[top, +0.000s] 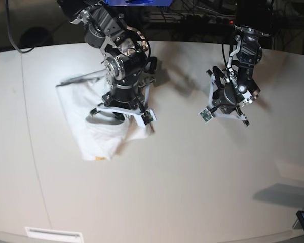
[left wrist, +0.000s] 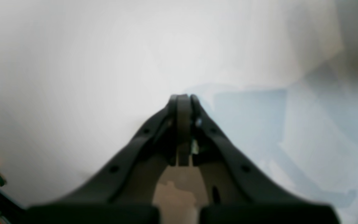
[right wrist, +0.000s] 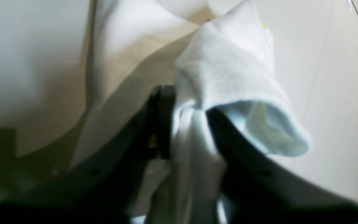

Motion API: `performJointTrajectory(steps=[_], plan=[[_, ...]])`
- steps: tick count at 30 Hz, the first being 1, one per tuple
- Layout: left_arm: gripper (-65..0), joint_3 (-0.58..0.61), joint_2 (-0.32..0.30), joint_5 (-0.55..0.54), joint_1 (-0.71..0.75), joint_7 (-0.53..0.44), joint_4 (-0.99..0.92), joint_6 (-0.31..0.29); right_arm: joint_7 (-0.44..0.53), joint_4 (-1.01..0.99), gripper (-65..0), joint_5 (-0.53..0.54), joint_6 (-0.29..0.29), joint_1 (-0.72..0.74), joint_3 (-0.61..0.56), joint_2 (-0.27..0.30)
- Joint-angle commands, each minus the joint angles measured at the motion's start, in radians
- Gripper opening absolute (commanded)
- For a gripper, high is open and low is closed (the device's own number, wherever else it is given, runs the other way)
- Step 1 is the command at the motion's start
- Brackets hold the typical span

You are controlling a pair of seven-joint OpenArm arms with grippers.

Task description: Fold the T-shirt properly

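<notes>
A bunched fold of the large white cotton T-shirt [right wrist: 228, 68] is clamped between the black right gripper [right wrist: 188, 121]. The garment is heaped on the pale table [top: 192, 172] beneath it. The black left gripper [left wrist: 183, 98] is seen clenched, empty, well apart.

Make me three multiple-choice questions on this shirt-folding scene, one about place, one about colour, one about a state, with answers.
1. Where does the white cotton T-shirt lie in the base view?
A. left part of the table
B. right part
C. near edge

2. What colour is the table?
A. blue
B. off-white
C. black

3. How do the left gripper jaws stand?
A. wide apart
B. shut on cloth
C. shut, holding nothing

Answers:
1. A: the shirt sits bunched on the left, under the right gripper.
2. B: bare pale surface shows all round the shirt.
3. C: in the left wrist view the jaws meet with nothing between them.
</notes>
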Motion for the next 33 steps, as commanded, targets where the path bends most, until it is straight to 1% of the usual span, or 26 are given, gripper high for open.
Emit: performJointTrajectory(steps=[1, 3, 5, 6, 7, 12, 14, 15, 17, 18, 19, 20, 21, 22, 23, 24, 25, 26, 27, 29, 30, 31, 33], plan=[[-65.0, -0.007, -0.011, 0.007, -0.014, 0.003, 0.01, -0.005, 0.021, 0.025, -47.3, -0.014, -0.019, 0.012, -0.006, -0.008], [-65.0, -0.007, -0.011, 0.007, -0.014, 0.003, 0.007, -0.005, 0.021, 0.029, -32.4, -0.014, -0.019, 0.011, -0.008, -0.01], [-65.0, -0.008, -0.011, 0.007, -0.015, 0.003, -0.008, -0.005, 0.022, 0.041, -20.2, -0.011, -0.016, 0.009, -0.017, -0.011], [-65.0, -0.008, -0.011, 0.007, -0.017, 0.003, -0.022, -0.005, 0.022, 0.055, -15.7, -0.011, -0.016, 0.005, -0.028, -0.011], [-65.0, -0.008, -0.011, 0.007, -0.023, 0.001, -0.036, -0.005, 0.024, 0.071, -13.5, -0.011, -0.016, -0.006, -0.034, -0.011], [-65.0, -0.008, -0.005, 0.006, -0.052, -0.002, -0.077, -0.005, 0.025, 0.193, -14.9, -0.012, -0.017, -0.028, -0.034, -0.015], [-65.0, -0.008, -0.005, 0.006, -0.052, -0.004, -0.074, -0.005, 0.025, 0.202, -15.7, -0.015, -0.019, -0.023, -0.025, -0.008], [-65.0, -0.01, -0.005, 0.006, -0.052, -0.004, -0.073, -0.005, 0.027, 0.202, -15.7, -0.015, -0.02, -0.015, -0.005, -0.007], [-65.0, -0.01, -0.005, 0.006, -0.063, -0.004, -0.073, -0.005, 0.044, 0.202, -15.8, -0.015, -0.02, -0.009, 0.078, -0.007], [-65.0, -0.01, -0.01, 0.006, -0.064, -0.004, -0.073, -0.005, 0.07, 0.202, -16.7, -0.015, -0.02, -0.009, 0.127, -0.007], [-65.0, -0.01, -0.013, 0.006, -0.064, -0.004, -0.073, -0.005, 0.096, 0.202, -18.9, -0.015, -0.019, -0.009, 0.178, -0.007], [-65.0, -0.021, -0.021, 0.006, -0.06, -0.004, -0.073, -0.005, 0.128, 0.202, -23.8, -0.015, -0.014, -0.012, 0.236, -0.007], [-65.0, -0.047, -0.033, 0.006, -0.054, -0.004, -0.071, -0.005, 0.156, 0.202, -31.0, -0.014, -0.013, -0.015, 0.293, -0.008], [-65.0, -0.081, -0.036, 0.006, -0.049, -0.005, -0.071, -0.005, 0.174, 0.202, -40.2, -0.014, -0.011, -0.015, 0.345, -0.011], [-65.0, -0.119, -0.039, 0.006, -0.037, -0.005, -0.07, -0.005, 0.188, 0.202, -49.8, -0.011, -0.011, -0.017, 0.391, -0.011], [-65.0, -0.16, -0.04, 0.006, -0.029, -0.005, -0.068, -0.005, 0.193, 0.202, -61.2, -0.011, -0.011, -0.018, 0.429, -0.011], [-65.0, -0.196, -0.04, 0.007, -0.023, -0.005, -0.063, -0.005, 0.193, 0.2, -65.0, -0.009, -0.011, -0.018, 0.468, -0.011], [-65.0, -0.223, -0.04, 0.007, -0.021, -0.005, -0.057, -0.005, 0.193, 0.2, -64.6, -0.009, -0.011, -0.018, 0.492, -0.013], [-65.0, -0.248, -0.042, 0.009, -0.014, -0.005, -0.05, -0.005, 0.191, 0.2, -61.7, -0.008, -0.01, -0.021, 0.509, -0.013], [-65.0, -0.291, -0.053, 0.009, 0.009, -0.005, -0.024, -0.005, 0.191, 0.199, -64.9, -0.008, -0.01, -0.044, 0.521, -0.016], [-65.0, -0.298, -0.054, 0.009, 0.017, -0.005, -0.01, -0.005, 0.196, 0.199, -65.0, -0.006, -0.005, -0.055, 0.521, -0.018], [-65.0, -0.303, -0.054, 0.009, 0.018, -0.004, 0.003, -0.005, 0.197, 0.199, -64.7, 0.014, 0.009, -0.067, 0.521, -0.031], [-65.0, -0.306, -0.054, 0.009, 0.02, 0.001, 0.015, -0.005, 0.193, 0.199, -64.7, 0.075, 0.061, -0.084, 0.526, -0.044]])
